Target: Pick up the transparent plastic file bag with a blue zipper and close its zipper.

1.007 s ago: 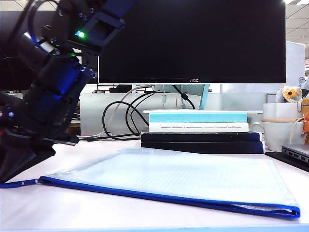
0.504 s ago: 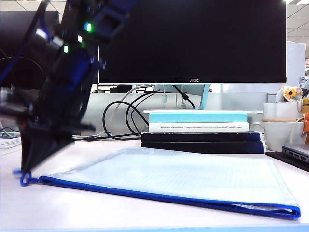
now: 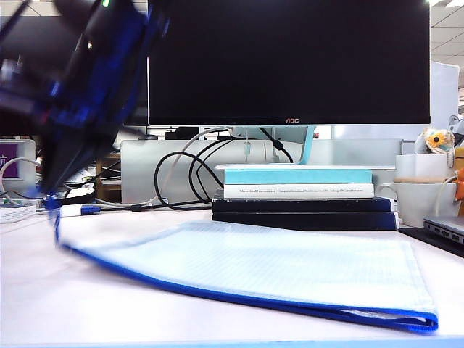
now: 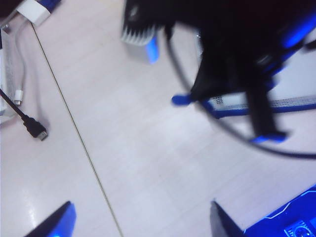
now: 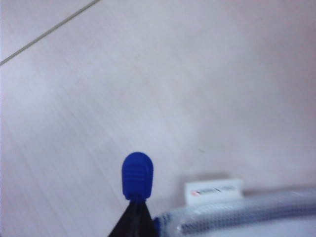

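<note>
We see the right gripper (image 3: pixel 51 197) clenched on the zipper (image 3: pixel 217 293) end, lifting the file bag (image 3: pixel 275 264) corner, while the left gripper (image 4: pixel 140 219) stands released above the table (image 4: pixel 148 163).

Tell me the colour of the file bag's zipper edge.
Blue zipper on the whitish file bag; clearest in the exterior view.

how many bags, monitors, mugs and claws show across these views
bag: 1
monitor: 2
mug: 1
claws: 2 (right claw shut on the zipper pull at the bag's lifted corner; left claw open above the table)
total: 6
</note>
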